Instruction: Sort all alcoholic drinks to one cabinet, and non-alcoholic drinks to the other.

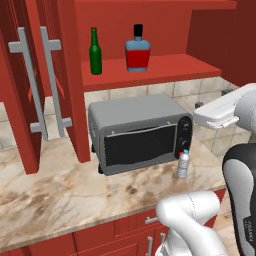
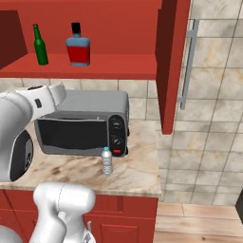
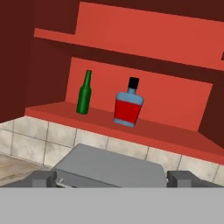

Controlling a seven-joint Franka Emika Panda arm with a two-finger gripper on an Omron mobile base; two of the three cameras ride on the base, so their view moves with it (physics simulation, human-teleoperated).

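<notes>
While my gripper (image 3: 112,178) is wide open and empty up high, the small clear water bottle (image 1: 183,164) stands upright below it on the tabletop (image 1: 60,190).

Kitchen: toaster oven (image 1: 140,132), marble counter (image 1: 60,192), red cabs (image 1: 70,75)

Open red wooden wall cabinet (image 2: 118,66) above your marble counter (image 2: 137,173)

You see a slim dark-green glass bottle (image 2: 40,46) and a squat red-and-blue bottle (image 2: 78,47) upright on its shelf, near each other; below, a small clear water bottle (image 2: 107,161) stands just before the grey toaster oven (image 2: 88,123).
</notes>
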